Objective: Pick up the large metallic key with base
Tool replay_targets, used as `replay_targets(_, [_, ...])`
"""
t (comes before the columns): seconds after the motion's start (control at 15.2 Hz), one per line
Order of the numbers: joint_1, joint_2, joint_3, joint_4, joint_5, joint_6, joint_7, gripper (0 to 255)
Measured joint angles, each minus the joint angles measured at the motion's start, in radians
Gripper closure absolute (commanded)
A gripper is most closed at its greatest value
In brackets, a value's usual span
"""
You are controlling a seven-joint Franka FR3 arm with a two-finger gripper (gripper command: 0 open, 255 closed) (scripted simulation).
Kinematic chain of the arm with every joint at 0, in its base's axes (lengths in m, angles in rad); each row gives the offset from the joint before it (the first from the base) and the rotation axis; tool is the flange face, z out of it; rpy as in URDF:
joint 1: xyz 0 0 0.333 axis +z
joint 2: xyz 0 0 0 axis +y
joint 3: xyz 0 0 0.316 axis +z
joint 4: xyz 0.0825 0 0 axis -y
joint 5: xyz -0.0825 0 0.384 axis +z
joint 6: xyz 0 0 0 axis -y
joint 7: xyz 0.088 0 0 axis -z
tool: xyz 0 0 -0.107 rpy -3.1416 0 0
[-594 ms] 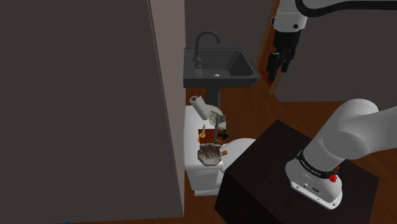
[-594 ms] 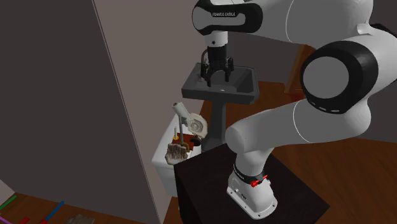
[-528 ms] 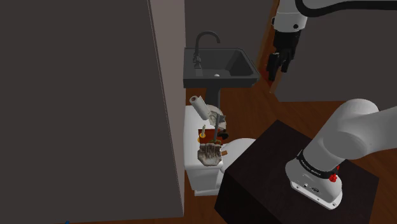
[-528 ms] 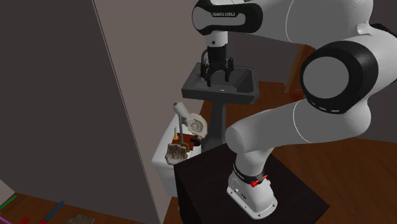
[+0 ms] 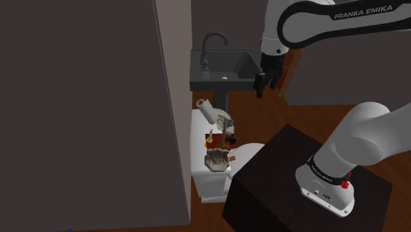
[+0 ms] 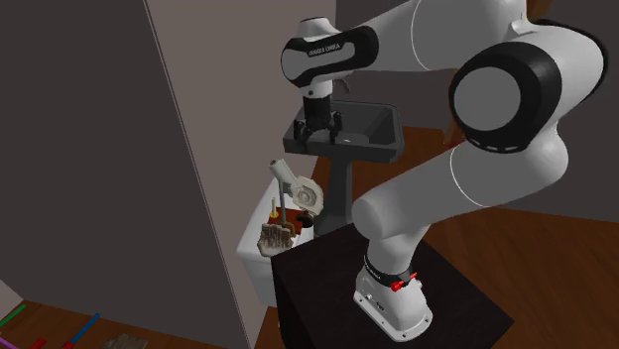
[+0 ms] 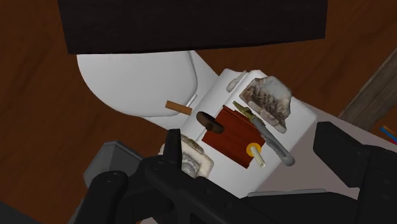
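Note:
The large key has a grey metal shaft with a dull brass end. It stands on a red-brown base on top of the white toilet tank. In the shoulder view the key rises beside the base. My gripper hangs open over the right rim of the dark sink, well above the key and further back than it. In the second exterior view the gripper holds nothing. Two black fingers show in the wrist view.
On the tank also sit a pale roll-like object, a brown ragged lump and a dark knob. The toilet bowl abuts the black stand. A dark wall panel borders the shoulder view's left. The floor is wood.
The arm has swung toward the shoulder view's left, carrying the gripper from beside the doorway to over the sink's right rim. The fingers stay apart.

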Motion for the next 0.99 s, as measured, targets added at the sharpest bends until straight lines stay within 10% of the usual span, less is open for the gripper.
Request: replay_targets(0.99, [0.046,0.489,0.135,0.012,0.028,0.566,0.17,0])
